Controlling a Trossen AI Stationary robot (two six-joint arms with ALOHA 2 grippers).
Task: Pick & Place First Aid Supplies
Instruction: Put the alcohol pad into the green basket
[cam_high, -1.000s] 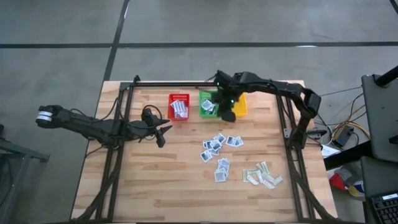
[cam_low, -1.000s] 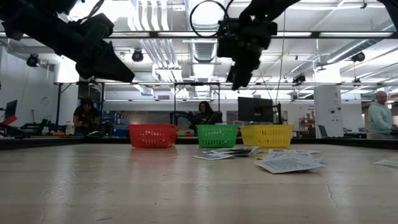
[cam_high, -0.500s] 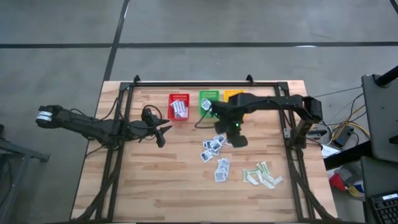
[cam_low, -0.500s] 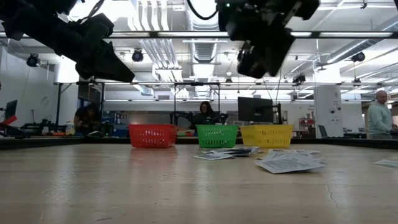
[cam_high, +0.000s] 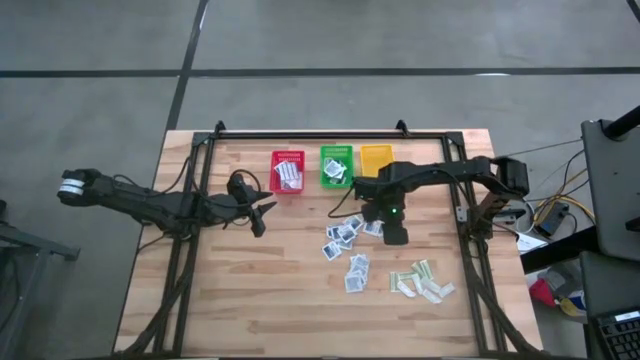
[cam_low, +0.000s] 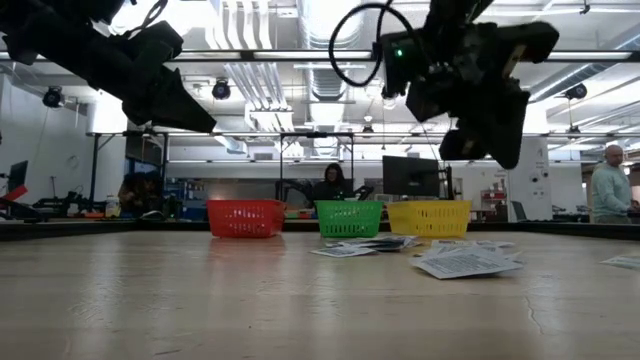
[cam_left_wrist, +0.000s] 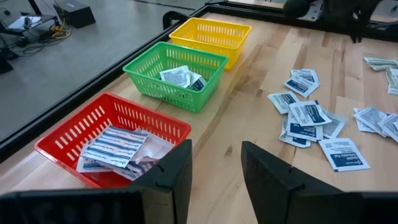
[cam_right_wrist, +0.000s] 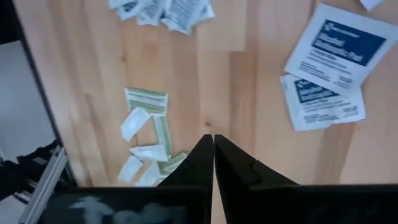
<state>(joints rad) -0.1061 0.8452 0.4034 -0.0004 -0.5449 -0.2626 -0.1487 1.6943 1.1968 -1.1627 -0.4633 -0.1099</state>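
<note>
Wooden slatted table: right gripper, fingers pressed together, empty, above square white-blue packets; overlapping, probably double-pick risk.

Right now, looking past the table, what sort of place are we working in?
Probably a robotics lab or workshop: exposed ceiling ducts and strip lights, a dark computer monitor on benches behind, and people at workstations beyond the wooden table.

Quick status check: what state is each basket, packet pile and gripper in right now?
Red basket: holds striped packets.
Green basket: holds square packets.
Yellow basket: looks empty.
Square packets: loose on table.
Green-beige strips: loose on table.
Left gripper: open, empty.
Right gripper: shut, empty.
</note>
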